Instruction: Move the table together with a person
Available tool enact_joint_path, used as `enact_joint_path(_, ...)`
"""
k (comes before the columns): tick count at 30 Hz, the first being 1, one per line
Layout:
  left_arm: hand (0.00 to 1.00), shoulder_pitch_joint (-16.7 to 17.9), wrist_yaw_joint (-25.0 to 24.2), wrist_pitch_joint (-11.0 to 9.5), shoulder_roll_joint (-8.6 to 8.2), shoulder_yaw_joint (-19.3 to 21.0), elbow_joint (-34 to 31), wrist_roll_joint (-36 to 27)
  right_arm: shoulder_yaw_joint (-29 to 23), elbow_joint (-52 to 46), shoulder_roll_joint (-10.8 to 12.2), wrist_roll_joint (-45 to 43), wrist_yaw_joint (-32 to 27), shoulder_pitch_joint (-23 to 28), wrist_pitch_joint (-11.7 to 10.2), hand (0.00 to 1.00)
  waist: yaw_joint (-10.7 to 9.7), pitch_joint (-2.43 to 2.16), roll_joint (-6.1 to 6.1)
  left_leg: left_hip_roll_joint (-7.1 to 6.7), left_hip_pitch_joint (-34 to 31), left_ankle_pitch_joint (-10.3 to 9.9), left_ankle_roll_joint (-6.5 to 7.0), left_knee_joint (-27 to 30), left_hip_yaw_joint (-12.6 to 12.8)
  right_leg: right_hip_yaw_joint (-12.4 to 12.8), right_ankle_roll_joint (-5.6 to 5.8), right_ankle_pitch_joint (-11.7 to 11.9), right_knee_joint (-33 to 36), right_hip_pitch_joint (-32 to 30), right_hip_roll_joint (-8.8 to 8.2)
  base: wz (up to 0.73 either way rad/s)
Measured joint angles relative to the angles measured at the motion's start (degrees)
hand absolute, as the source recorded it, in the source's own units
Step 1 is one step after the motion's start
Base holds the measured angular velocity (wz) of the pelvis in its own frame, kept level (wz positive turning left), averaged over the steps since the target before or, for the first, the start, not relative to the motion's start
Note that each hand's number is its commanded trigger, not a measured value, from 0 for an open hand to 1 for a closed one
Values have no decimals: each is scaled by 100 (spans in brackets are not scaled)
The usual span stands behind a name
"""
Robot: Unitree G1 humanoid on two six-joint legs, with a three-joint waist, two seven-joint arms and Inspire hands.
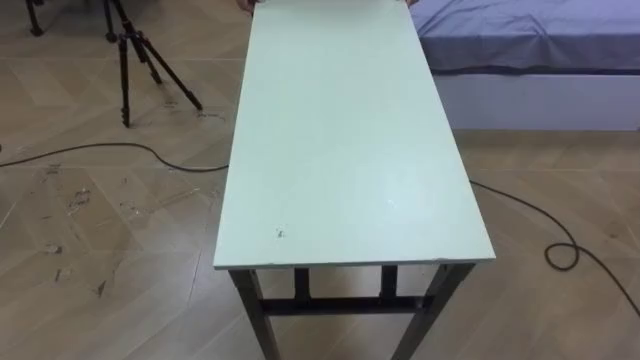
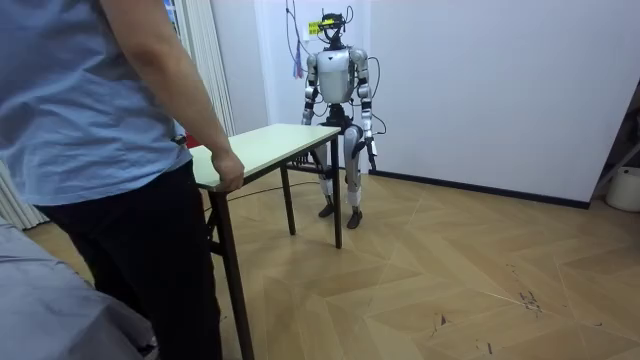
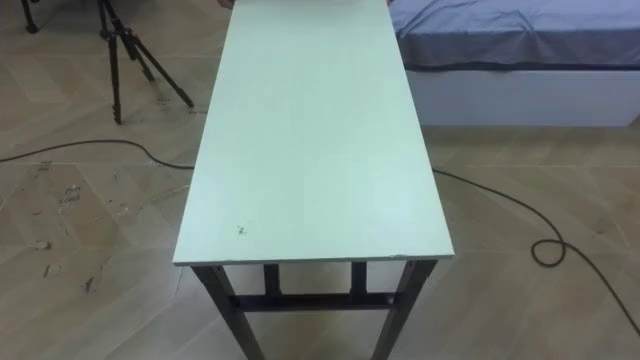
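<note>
Table (image 1: pixel 340 130), rigid top on metal legs, stands betw. robot & person's hand (image 2: pixel 228 170) gripping far corner; prob. moderately heavy, take near short edge; left hand (image 2: pixel 373 150), right hand (image 2: pixel 316 118) off it, state cannot tell.

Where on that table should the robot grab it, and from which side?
The near short edge of the table, from the robot's own end, gripped near both corners: the top overhangs the dark legs there, and the person already holds the far end.
</note>
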Motion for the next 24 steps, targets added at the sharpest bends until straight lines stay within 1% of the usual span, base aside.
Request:
enact_joint_path(2, 0, 2, 2, 1, -3, -8, 0, -103, 2, -1, 0, -1, -1, 2, 0, 0, -4, 1, 3, 0, 16, 0, 0, -14, 2, -2, 0, 0, -1, 1, 0, 0)
enact_joint_path(10, 0, 23, -51, 47, 2, 17, -4, -96, -8, 33, -1, -49, -17, 69, 27, 0, -3, 7, -13, 0, 58, 0, 0, -79, 8, -10, 0, 0, -2, 46, 2, 0)
enact_joint_path(13, 0, 20, -145, 118, 25, 32, -6, -96, -10, 55, 0, -50, -32, 70, 37, 0, -4, 12, -23, -1, 64, 0, 0, -78, 8, -10, 0, 0, -2, 46, 1, 0)
enact_joint_path(14, 0, 19, -169, 154, 30, 51, -7, -100, -12, 55, 1, -60, -46, 67, 56, 0, -8, 14, -31, -1, 65, 0, 0, -79, 9, -9, 0, 0, -3, 48, 1, 0)
enact_joint_path(17, 0, 54, -208, 177, 32, 97, 3, -101, -57, 78, 4, -93, -86, 64, 148, 0, -12, 13, -29, -1, 65, 0, 0, -84, 9, -7, 0, 0, -5, 54, 1, 0)
enact_joint_path(19, 0, 86, -256, 217, 33, 127, 2, -112, -58, 92, 5, -94, -137, 70, 156, 0, -25, 16, -31, -1, 64, 0, 0, -85, 8, -8, 0, 0, -6, 54, 2, 0)
enact_joint_path(21, 0, 106, -328, 265, 38, 119, 7, -339, -56, 119, 6, -82, -211, 59, 178, 0, -51, 12, -19, -1, 61, 0, 0, -85, 8, -14, 0, 0, -6, 55, 2, 0)
enact_joint_path(24, 0, 117, -421, 281, 47, 119, 10, -513, -56, 119, 7, -87, -246, 35, 213, 0, -101, 9, -5, -1, 48, -1, 0, -86, 7, -16, 0, 0, -5, 51, 2, 0)
